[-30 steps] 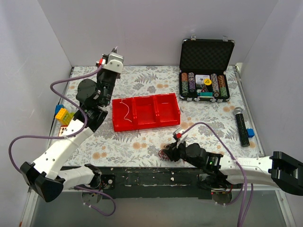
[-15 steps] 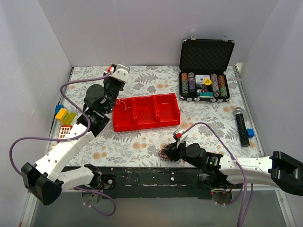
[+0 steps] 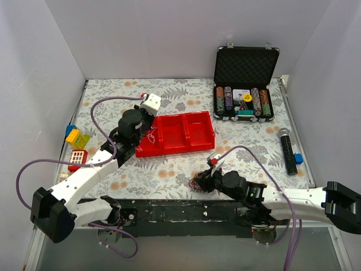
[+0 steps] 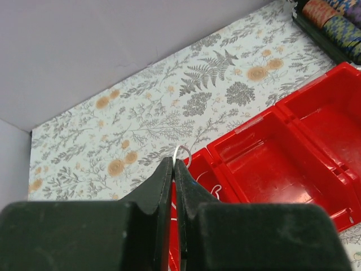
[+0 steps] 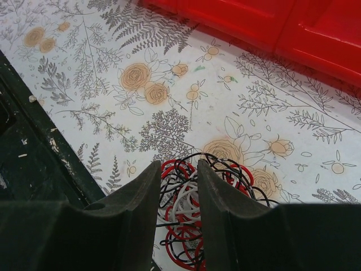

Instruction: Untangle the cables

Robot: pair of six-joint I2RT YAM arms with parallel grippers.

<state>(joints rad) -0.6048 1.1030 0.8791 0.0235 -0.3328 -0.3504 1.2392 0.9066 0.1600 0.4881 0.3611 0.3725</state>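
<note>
Coloured toy blocks [image 3: 76, 137] lie at the far left of the tabletop [image 3: 169, 169]. The left gripper [image 4: 173, 161] is pinched fully closed on a thin white cable [image 4: 181, 151], and a small loop of it shows just above the fingertips. This gripper hangs over the left-end compartment of the red tray [image 3: 175, 149], where the strand trails down. Further right, near the front edge, the cable tangle [image 5: 186, 226], red, black and white, sits on the tabletop. The right gripper [image 5: 176, 167] is closed to a narrow gap, with strands caught between its fingers. An open chip case [image 3: 243, 62] stands at the back right, and a microphone [image 3: 289, 149] lies near it.
</note>
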